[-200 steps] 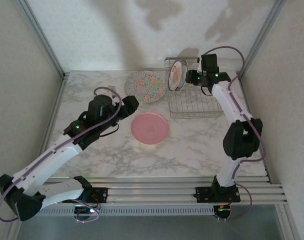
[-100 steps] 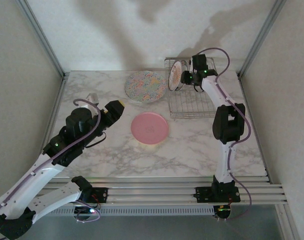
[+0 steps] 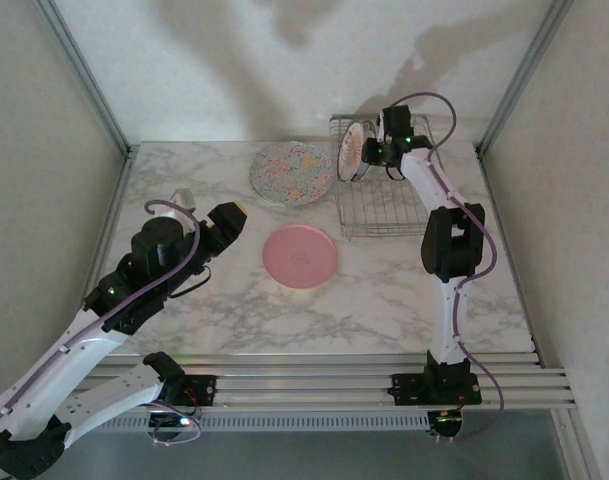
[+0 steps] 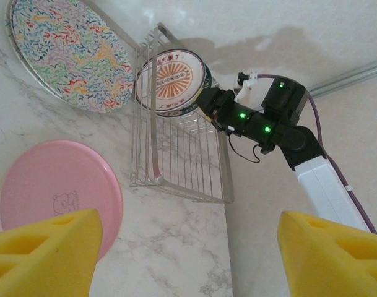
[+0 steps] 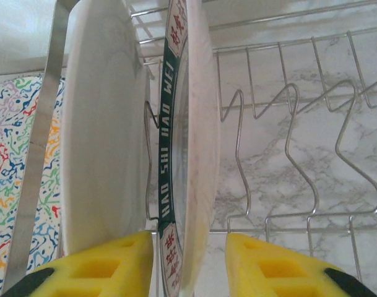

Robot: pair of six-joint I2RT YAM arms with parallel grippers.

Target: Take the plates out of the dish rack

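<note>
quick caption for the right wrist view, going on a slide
Right gripper straddles the rim of the dark-rimmed plate standing upright in the dish rack, jaws not yet clamped.

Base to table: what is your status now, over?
Left gripper open, empty. Right gripper astride dark-rimmed plate in dish rack, not clamped. White plate close beside it.

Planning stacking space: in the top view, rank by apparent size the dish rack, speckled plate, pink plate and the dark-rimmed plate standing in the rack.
1. dish rack
2. speckled plate
3. pink plate
4. dark-rimmed plate: looks smallest, but it is seen at an angle, so unsure
</note>
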